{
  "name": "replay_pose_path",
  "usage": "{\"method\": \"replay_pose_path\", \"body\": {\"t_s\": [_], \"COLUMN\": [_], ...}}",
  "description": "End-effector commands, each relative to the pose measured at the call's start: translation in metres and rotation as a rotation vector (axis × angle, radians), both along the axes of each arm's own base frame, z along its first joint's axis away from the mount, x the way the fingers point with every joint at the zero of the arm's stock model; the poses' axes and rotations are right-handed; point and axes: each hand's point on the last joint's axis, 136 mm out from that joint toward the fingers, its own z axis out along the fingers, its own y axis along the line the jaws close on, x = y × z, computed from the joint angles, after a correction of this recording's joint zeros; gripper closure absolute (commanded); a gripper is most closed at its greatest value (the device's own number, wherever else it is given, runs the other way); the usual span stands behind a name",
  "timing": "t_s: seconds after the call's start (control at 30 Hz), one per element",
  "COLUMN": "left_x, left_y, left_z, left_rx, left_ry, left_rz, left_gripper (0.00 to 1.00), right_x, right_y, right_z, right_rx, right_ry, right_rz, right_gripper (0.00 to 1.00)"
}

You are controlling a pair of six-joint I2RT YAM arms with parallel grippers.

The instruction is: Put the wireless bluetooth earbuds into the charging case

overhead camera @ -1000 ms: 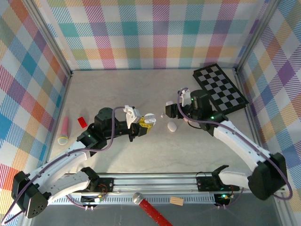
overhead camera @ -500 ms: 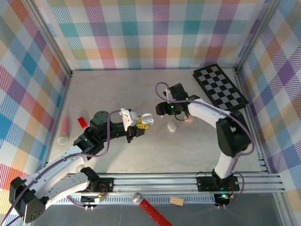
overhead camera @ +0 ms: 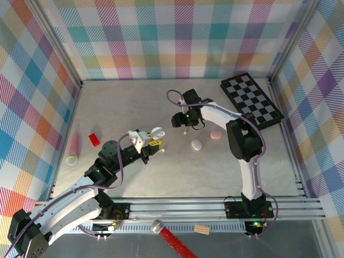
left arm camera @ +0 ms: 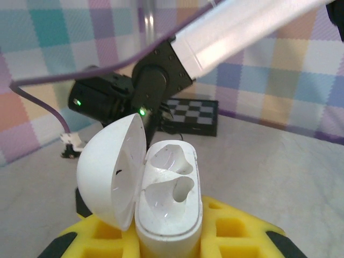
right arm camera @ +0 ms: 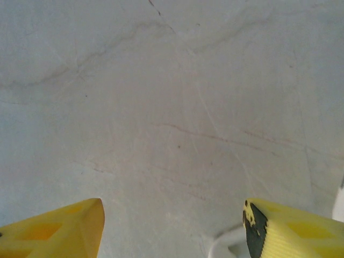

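We hold the charging case (left arm camera: 169, 207) in the left gripper (overhead camera: 152, 138), whose yellow pads are clamped on the case body. The lid (left arm camera: 110, 177) is hinged back and both sockets are empty, so no earbud is seated yet. Over the last second the left arm has drawn the open case back and to the left, away from the centre of the table (overhead camera: 123, 102). The right arm has swung the right gripper (overhead camera: 182, 120) leftward and toward the back wall. It now points down at the table, just behind and to the left of a white pebble-shaped case (overhead camera: 196, 144) and a pink one (overhead camera: 216, 135). In the right wrist view its fingers (right arm camera: 54, 231) stand well apart over the bare table surface and grip nothing. A small white curved piece (right arm camera: 221, 243) lies at the bottom edge between them, close to the right-hand finger. We judge it may be one of the earbuds, but too little of it shows to confirm this. The shift suggests that the right arm is lining up a pick while the left arm keeps the case clear. The next step is to centre the open fingers on the earbud, close on it, and carry it to the case. A pick this far off centre risks flicking the bud away.
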Motion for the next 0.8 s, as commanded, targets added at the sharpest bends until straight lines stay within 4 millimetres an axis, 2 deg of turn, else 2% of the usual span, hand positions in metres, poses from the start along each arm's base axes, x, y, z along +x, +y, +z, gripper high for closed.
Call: {"method": "replay_pose_path", "body": {"t_s": [0.0, 0.1, 0.23, 0.77], "left_x": [0.005, 0.006, 0.005, 0.007], "left_y": [0.014, 0.028, 0.037, 0.039], "left_z": [0.022, 0.029, 0.032, 0.033], "left_rx": [-0.1, -0.176, -0.175, -0.179], "left_ry": [-0.061, -0.073, -0.088, -0.044], "left_rz": [0.091, 0.153, 0.188, 0.206], "left_gripper": [1.0, 1.0, 1.0, 1.0], "right_x": [-0.008, -0.009, -0.012, -0.051], "right_y": [0.0, -0.001, -0.006, -0.01], "right_z": [-0.013, -0.021, -0.026, -0.022], "right_rx": [-0.031, -0.054, -0.071, -0.047], "right_ry": [0.06, 0.075, 0.084, 0.12], "right_rz": [0.05, 0.055, 0.049, 0.053], "right_gripper": [0.31, 0.31, 0.31, 0.31]}}
